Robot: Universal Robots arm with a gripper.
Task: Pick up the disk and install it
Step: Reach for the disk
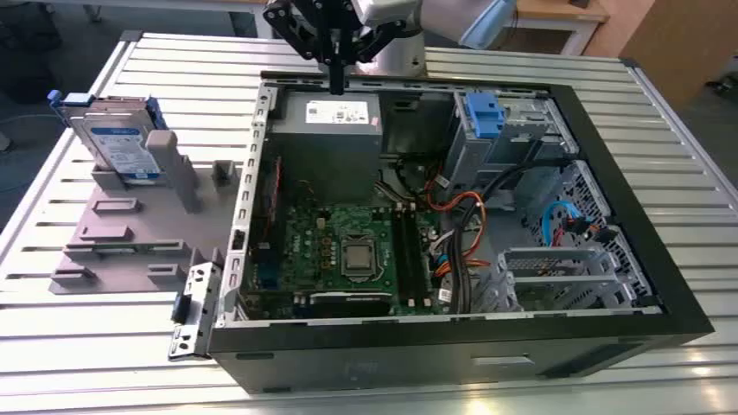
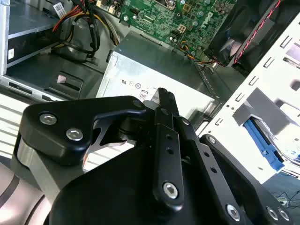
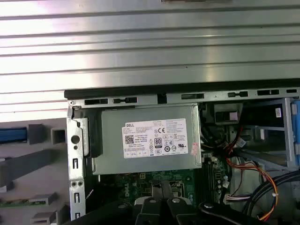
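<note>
Black gripper [image 1: 337,85] hangs over the far edge of the open computer case [image 1: 645,259], jaws pressed together, nothing in them. Directly below the tips is the grey power supply box [image 1: 327,121] with its white sticker.

The disk [image 1: 121,143] is outside the case, on the exterior view's left. It stands on edge, leaning a bit, in a slot of the grey plastic holder [image 1: 116,233] on the slatted metal counter [image 1: 658,112], label facing out and blue rails round it. It is well apart from the gripper, with the case's side wall between them.

Inside the case the green circuit board [image 1: 346,251] sits in the middle, with a bundle of orange and black cables [image 1: 455,216] just beside it. A blue plastic clip [image 1: 485,112] sits in the drive bay at the far corner, on the exterior view's right of the power supply box. A small metal bracket [image 1: 190,303] lies by the holder's near edge.
</note>
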